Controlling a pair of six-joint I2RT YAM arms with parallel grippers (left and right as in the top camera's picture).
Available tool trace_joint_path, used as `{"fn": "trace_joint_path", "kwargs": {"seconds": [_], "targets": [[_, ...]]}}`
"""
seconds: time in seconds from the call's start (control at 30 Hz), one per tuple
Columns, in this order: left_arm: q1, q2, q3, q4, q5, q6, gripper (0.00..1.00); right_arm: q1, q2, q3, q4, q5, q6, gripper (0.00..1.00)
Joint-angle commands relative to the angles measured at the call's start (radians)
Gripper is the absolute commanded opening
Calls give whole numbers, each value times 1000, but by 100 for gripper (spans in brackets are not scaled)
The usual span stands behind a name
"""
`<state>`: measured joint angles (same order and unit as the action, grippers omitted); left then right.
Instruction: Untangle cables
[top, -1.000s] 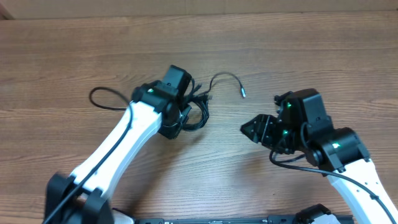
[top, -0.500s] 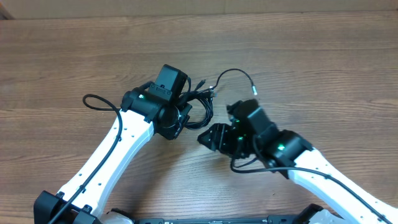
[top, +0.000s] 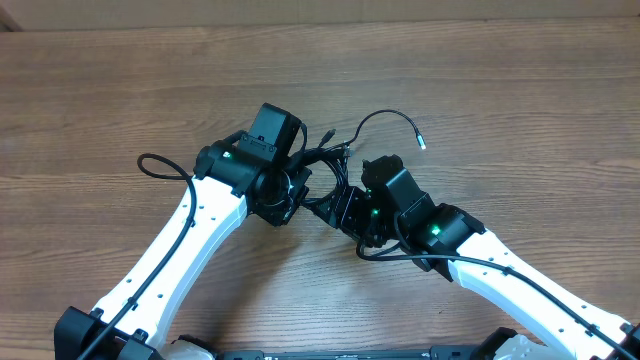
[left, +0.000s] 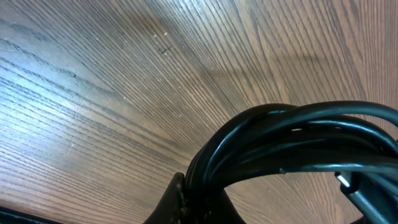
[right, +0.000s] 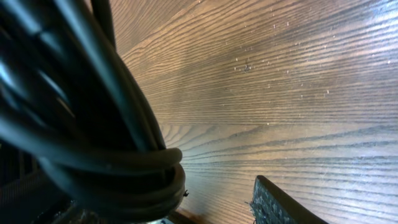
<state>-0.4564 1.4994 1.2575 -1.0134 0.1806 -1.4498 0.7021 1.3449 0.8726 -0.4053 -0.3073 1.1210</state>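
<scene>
cables (top: 325, 168): black bundle mid-bench (top: 480, 90), lifted off it, one plug end (top: 420, 141) arcing free on the far side | left tool (top: 296, 188): you've got it clenched on the bundle, loops bunched at its tip | right tool (top: 322, 205): released, bundle hard beside one finger, other pad (right: 280, 205) clear of it

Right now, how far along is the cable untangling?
Done: little. The cables form one knotted bundle, with only one plug end arcing free. In hand: the left gripper is shut on the bundle, and the right gripper, jaws open, sits at its loops. Left: pulling every cord apart and laying each out on the table.
</scene>
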Motion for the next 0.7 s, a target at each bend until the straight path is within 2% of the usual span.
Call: {"fn": "trace_joint_path", "kwargs": {"seconds": [0.0,0.17,0.3,0.67], "targets": [[-2,-23,16,0,75,25,4,4,3,-5,-3,51,61,58],[-2,-23,16,0,166,28,4,4,25,-5,-8,127,148,59],[-2,-23,16,-4,235,86,4,3,26,-5,-6,244,234,63],[-2,-23,16,-5,373,170,4,3,26,-5,-17,371,241,63]]}}
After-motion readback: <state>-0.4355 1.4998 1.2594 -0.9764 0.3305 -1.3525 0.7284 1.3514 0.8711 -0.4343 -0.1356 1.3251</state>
